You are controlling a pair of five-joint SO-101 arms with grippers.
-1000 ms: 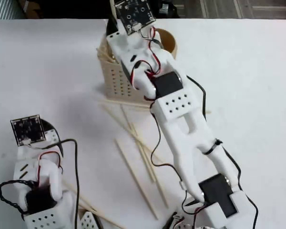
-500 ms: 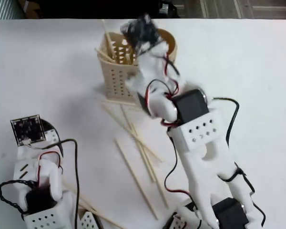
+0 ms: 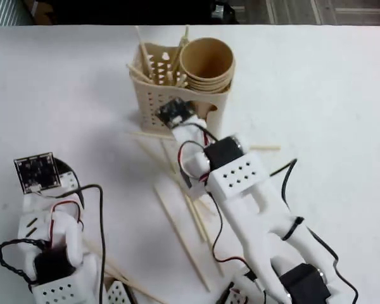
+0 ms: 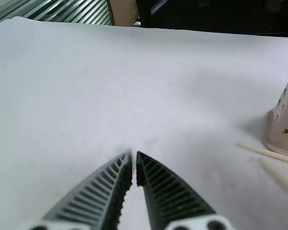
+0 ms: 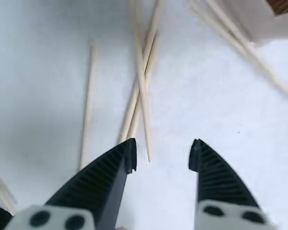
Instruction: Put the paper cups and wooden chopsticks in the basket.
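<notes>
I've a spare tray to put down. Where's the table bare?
Bare: the table right of the basket, and the wide patch left of it, beyond the left arm. Crowded: loose chopsticks lie scattered between the basket and the right arm.

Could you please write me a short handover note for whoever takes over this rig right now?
Left gripper: jaws shut, empty, over bare table.
Right gripper: jaws open, empty, low over loose chopsticks in front of the basket.
Done: the stacked cups are in the basket, with a few chopsticks standing beside them.
Left: several chopsticks lie on the table, some crossed, and a few more by the left arm's base. They need picking up and dropping in.
</notes>
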